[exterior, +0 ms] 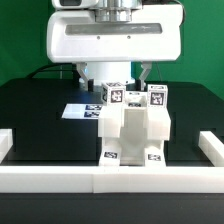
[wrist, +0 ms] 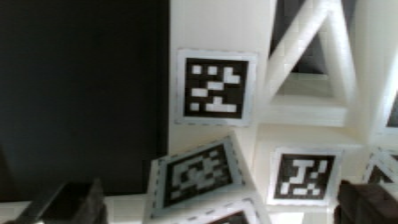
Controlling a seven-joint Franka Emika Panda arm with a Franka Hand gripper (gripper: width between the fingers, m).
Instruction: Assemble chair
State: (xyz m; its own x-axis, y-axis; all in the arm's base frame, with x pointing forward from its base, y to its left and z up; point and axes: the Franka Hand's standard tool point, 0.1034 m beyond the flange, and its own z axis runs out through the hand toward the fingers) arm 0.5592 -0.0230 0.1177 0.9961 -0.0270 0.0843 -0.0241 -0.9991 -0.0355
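Green walls are backing a black tabletop (exterior: 35, 110) where the chair (exterior: 133, 128) is standing against the near white border wall (exterior: 110, 176) for bracing, while the claw (exterior: 112, 78) is hovering behind it, spread open

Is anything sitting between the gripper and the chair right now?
A tagged cube does. In the exterior view the gripper hangs just behind and above the chair, with the tagged cube between them. The marker board lies flat on the table to the exterior view's left, out of the path.
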